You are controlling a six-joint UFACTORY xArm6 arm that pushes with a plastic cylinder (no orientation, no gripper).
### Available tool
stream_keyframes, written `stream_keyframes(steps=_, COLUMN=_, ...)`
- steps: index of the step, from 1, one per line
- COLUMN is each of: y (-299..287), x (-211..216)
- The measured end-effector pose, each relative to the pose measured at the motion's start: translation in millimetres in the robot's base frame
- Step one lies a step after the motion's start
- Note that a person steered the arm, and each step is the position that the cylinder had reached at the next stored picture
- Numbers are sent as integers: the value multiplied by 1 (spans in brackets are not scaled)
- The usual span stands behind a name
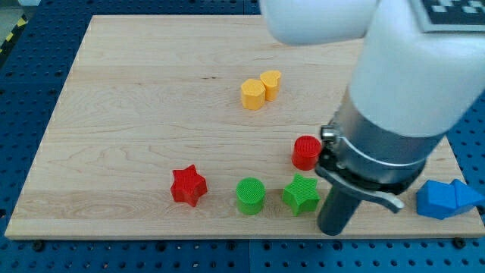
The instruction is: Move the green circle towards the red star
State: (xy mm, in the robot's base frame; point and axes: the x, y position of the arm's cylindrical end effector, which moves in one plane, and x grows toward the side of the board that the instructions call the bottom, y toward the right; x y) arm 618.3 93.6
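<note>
The green circle [250, 196] lies near the board's bottom edge, right of the red star [188, 186], with a small gap between them. A green star [301, 194] sits just right of the green circle. My tip [333, 230] is the lower end of the dark rod. It stands at the bottom right, just right of the green star and well right of the green circle. A red circle [306, 152] lies above the green star.
Two yellow blocks [260, 89] touch each other near the board's upper middle. Two blue blocks [445, 199] lie at the right edge, partly off the wooden board [114, 114]. The large white and grey arm body covers the upper right of the view.
</note>
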Motion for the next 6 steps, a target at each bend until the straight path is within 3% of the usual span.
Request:
stream_keyframes(steps=2, y=-41, x=-5)
stream_keyframes(steps=4, y=-46, x=-38)
stream_keyframes(steps=6, y=-47, x=-1)
